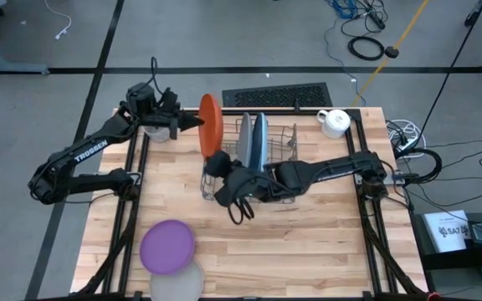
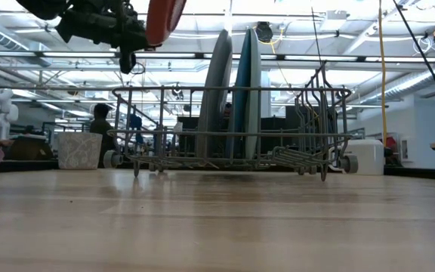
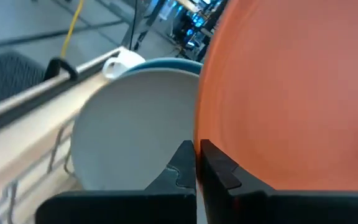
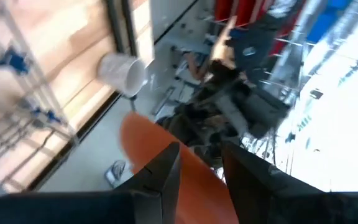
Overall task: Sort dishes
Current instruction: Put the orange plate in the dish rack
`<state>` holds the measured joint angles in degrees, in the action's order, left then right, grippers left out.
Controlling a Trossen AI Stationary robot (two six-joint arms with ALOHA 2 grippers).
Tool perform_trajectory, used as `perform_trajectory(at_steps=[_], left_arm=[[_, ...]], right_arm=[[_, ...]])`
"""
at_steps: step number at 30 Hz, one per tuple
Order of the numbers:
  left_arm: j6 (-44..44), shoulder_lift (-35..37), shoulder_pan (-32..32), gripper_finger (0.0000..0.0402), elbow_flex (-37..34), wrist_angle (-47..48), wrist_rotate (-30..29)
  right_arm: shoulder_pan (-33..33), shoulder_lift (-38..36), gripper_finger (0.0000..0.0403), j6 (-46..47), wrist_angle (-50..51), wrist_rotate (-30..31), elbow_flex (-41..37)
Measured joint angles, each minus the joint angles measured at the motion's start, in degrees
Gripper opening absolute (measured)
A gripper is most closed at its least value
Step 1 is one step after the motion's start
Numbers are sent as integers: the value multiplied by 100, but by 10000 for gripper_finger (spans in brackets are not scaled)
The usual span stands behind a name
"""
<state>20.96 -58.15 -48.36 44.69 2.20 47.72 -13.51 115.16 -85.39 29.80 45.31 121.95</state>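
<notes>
- Left claw [image 1: 192,122], raised above the worktop's [image 1: 325,242] far left part, fingers pressed together on the rim of the orange plate [image 1: 211,125]; arm reaches in from the left edge, forearm angled toward the rack.
- Orange plate held on edge, in the air, just left of the wire dish rack [image 1: 262,159]; the low view shows it above rack height.
- Right claw [image 1: 243,209] at the rack's near left corner, arm stretched across from the right side; fingers apart, the orange plate's edge seen between them.
- Rack: two plates standing on edge, one whitish-grey plate [image 1: 244,140], one blue plate [image 1: 260,142], side by side.
- Near left corner of worktop: one purple plate [image 1: 167,246] lying flat, one whitish plate [image 1: 176,284] beside it, partly overlapped.
- Mugs: one white mug [image 1: 335,122] at far right, one grey mug [image 2: 78,149] at far left.
</notes>
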Motion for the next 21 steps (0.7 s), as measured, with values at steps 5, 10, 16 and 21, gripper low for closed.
perform_trajectory(at_steps=[5,10,16,21], left_arm=[[-574,-13,1,0,-2,-299,-114],[-1306,-11,-11,0,-2,-350,-173],[-2834,-13,9,0,-2,-351,68],[-4001,-22,114,0,-8,-382,68]], right_arm=[[-250,-85,112,836,-76,77,6],[-401,-89,112,1999,283,64,9],[-487,-314,112,3645,340,-274,9],[-314,-731,112,5758,362,-873,9]])
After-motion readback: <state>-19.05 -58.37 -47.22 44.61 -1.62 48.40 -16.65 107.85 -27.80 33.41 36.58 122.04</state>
